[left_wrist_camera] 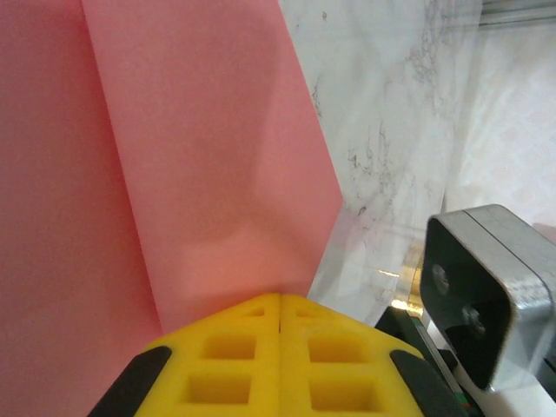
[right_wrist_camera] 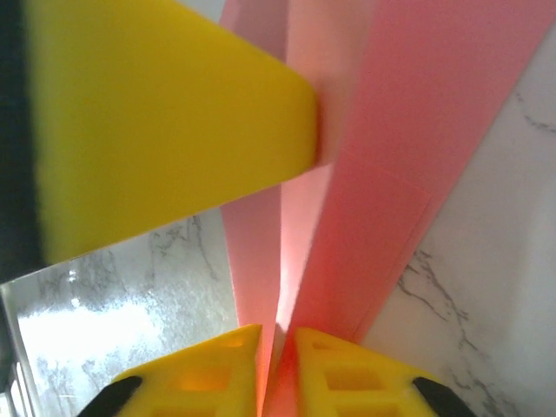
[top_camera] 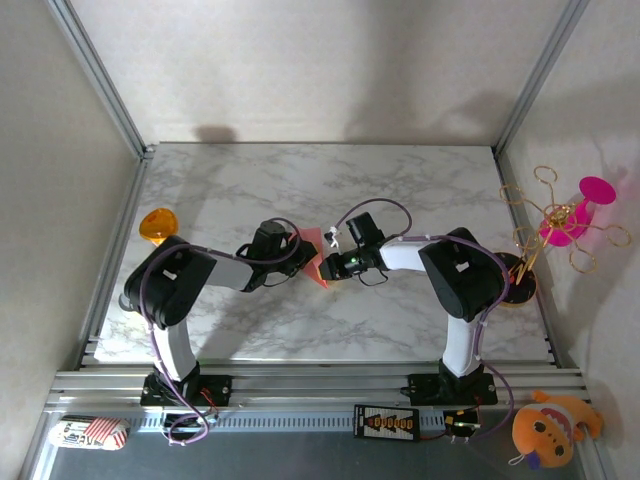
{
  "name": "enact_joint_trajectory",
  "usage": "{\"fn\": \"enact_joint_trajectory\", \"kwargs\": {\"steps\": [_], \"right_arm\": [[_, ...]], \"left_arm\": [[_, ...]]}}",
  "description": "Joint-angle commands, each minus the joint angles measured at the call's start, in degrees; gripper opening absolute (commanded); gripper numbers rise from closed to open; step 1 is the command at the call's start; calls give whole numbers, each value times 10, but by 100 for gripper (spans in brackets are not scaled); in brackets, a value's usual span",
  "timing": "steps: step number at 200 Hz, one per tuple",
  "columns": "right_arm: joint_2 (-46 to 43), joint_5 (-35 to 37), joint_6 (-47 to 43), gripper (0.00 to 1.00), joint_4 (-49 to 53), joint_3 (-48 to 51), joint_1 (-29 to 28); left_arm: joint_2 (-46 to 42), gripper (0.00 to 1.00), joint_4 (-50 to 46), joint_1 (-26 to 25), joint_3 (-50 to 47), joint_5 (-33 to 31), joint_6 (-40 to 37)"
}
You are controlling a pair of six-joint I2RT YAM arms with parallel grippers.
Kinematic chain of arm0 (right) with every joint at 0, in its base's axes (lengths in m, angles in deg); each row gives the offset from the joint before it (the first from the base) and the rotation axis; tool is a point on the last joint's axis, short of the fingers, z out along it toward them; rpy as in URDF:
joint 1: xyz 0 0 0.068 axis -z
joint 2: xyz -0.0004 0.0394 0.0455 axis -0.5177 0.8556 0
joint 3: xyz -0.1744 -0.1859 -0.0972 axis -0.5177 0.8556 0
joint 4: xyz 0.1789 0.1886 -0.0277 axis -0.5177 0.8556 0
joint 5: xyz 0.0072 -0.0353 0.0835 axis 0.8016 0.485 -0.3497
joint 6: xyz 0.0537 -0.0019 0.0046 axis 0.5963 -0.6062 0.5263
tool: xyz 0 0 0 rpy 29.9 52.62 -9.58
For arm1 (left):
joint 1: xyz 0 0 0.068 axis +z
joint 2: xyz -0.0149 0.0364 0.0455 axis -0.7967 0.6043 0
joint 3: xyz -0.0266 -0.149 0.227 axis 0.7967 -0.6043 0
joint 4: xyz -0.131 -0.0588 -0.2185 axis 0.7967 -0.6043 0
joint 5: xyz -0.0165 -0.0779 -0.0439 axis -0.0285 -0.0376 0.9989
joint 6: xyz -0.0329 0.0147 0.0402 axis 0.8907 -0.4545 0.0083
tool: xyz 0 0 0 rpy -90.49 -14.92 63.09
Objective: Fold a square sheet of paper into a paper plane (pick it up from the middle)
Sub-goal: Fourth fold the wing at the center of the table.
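The salmon-pink square sheet of paper (top_camera: 316, 256) is a creased, folded piece held up above the marble table (top_camera: 400, 190) between both arms. My left gripper (top_camera: 300, 250) comes in from the left and is shut on one edge of it. Its yellow pads (left_wrist_camera: 280, 297) meet with the pink sheet (left_wrist_camera: 200, 156) fanning out from their tip. My right gripper (top_camera: 331, 263) is at the opposite side. Its pads (right_wrist_camera: 278, 330) stand a narrow gap apart, with the paper's folded layers (right_wrist_camera: 391, 174) running between them. The left gripper's yellow pad (right_wrist_camera: 156, 130) presses the paper from above.
An orange round disc (top_camera: 158, 224) lies at the table's left edge. A magenta flower-like toy on gold wire (top_camera: 570, 220) stands at the right edge. An orange plush toy (top_camera: 548, 428) sits off the table at the near right. The right arm's grey housing (left_wrist_camera: 486, 287) is close by.
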Motion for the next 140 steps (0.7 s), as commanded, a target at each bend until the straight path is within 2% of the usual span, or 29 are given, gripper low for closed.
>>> {"fn": "enact_joint_trajectory", "kwargs": {"steps": [1,71,140], "right_arm": [[27,28,-4,20,33,7,6],[30,6,6,22,24,16,14],[33,-10,19,18,13,28,26]], "left_arm": [[12,5,13,6,16,10,3],[19,5,-8,7,25,1,0],[22,6,-16,7,30,0,0]]}}
